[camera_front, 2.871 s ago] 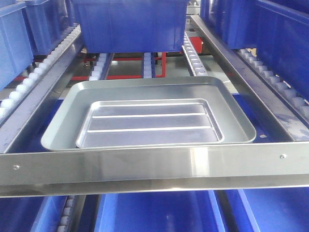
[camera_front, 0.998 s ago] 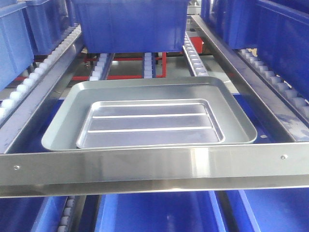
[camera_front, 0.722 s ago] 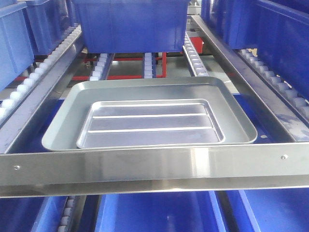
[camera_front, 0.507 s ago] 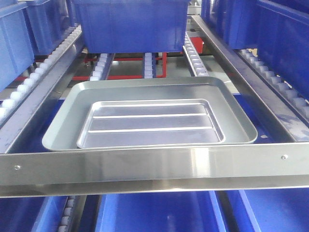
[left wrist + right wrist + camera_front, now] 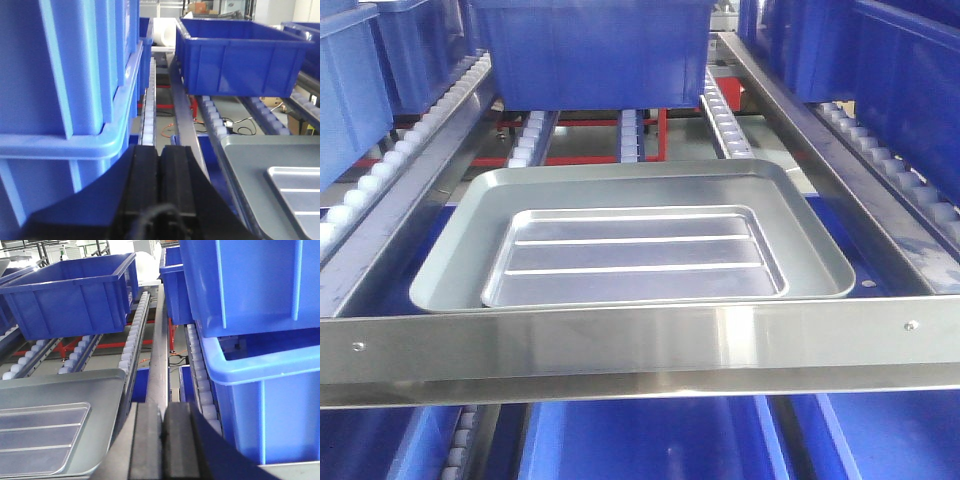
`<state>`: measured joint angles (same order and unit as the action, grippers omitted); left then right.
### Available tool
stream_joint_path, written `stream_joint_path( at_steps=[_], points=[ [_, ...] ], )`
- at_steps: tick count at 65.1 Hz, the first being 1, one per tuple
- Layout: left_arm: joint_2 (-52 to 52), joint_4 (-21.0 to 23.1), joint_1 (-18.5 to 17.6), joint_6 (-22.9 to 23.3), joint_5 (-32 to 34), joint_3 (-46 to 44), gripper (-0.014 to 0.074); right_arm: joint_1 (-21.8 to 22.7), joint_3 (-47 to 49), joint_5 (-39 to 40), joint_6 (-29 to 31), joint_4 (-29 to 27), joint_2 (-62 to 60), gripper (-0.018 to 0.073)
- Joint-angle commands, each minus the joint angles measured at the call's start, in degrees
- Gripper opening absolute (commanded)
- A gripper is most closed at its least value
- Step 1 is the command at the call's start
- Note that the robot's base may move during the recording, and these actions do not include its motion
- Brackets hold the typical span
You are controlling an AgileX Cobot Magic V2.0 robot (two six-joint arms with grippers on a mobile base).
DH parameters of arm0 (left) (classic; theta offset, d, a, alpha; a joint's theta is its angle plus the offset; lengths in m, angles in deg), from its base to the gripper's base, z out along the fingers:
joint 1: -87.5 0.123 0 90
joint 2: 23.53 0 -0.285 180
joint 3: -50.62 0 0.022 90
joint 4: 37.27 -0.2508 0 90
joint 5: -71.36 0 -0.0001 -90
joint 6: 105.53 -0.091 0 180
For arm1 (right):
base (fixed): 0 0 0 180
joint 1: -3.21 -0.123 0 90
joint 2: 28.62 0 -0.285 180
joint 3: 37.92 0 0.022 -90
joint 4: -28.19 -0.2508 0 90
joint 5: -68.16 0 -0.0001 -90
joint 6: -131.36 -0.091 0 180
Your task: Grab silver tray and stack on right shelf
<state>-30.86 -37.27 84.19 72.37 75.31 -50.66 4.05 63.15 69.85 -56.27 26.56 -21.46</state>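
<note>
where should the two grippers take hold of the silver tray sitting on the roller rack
Probably by the flared rim of the silver tray on its two short sides, one gripper coming in from each side. The rim is a raised edge; the bottom is ribbed and shallow. The left gripper and right gripper already flank it, both shut, so they must open first.

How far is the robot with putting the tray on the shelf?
Not begun: the silver tray still lies on the roller rack, behind its front bar. In hand: nothing; the left end effector and right end effector are both shut, beside the tray. The tray has still to be grasped, lifted and stacked on the right shelf.
</note>
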Motion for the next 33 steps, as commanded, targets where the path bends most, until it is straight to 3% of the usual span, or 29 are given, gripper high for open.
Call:
stream_joint_path(
  at_steps=[1,4,33],
  points=[
    [0.8,0.0,0.1,0.9,5.8,1.7,-0.0099,0.3,0.0,5.0,0.6,0.1,-1.0,0.0052],
    [0.9,0.0,-0.4,1.6,3.0,1.6,-0.0099,0.3,0.0,5.0,0.6,0.1,-1.0,0.0052],
    [0.9,0.0,-0.6,1.6,3.0,1.6,-0.01,0.3,0.0,5.0,0.6,0.1,-1.0,0.0052]
  ],
)
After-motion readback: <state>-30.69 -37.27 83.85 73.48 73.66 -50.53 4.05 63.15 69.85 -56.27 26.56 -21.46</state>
